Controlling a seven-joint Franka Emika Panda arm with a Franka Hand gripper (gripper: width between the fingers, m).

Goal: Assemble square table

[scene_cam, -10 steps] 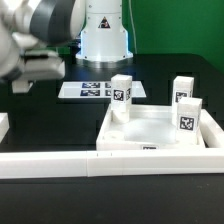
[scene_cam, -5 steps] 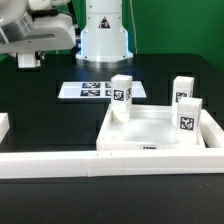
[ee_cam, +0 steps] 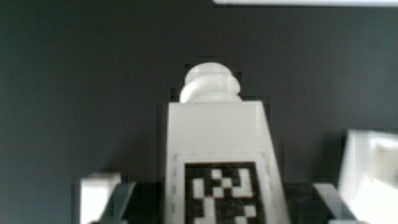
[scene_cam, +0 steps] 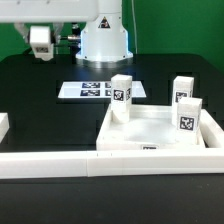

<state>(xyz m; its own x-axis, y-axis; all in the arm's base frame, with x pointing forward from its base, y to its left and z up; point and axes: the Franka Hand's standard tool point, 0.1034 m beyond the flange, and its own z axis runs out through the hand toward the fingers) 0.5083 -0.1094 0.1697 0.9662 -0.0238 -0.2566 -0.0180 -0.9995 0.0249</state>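
The white square table top (scene_cam: 150, 131) lies at the exterior view's right, rim up. Three white tagged legs stand on it: one at its far left corner (scene_cam: 121, 96), two at the right (scene_cam: 183, 92) (scene_cam: 187, 114). My gripper (scene_cam: 40, 45) hangs high over the table at the exterior view's far left, well away from the top. It is shut on the fourth leg (scene_cam: 40, 38). In the wrist view this leg (ee_cam: 217, 135) runs out between my gripper's (ee_cam: 217, 205) fingers, with its tag near them and its round peg at the far end.
The marker board (scene_cam: 97, 90) lies flat before the robot's white base (scene_cam: 104, 35). A long white rail (scene_cam: 100, 161) runs along the front, with a white end piece (scene_cam: 3, 125) at the left edge. A white edge (ee_cam: 368, 160) shows beside the leg in the wrist view.
My gripper has risen and swung toward the robot base, carrying the leg. The table top and its three legs have not moved.
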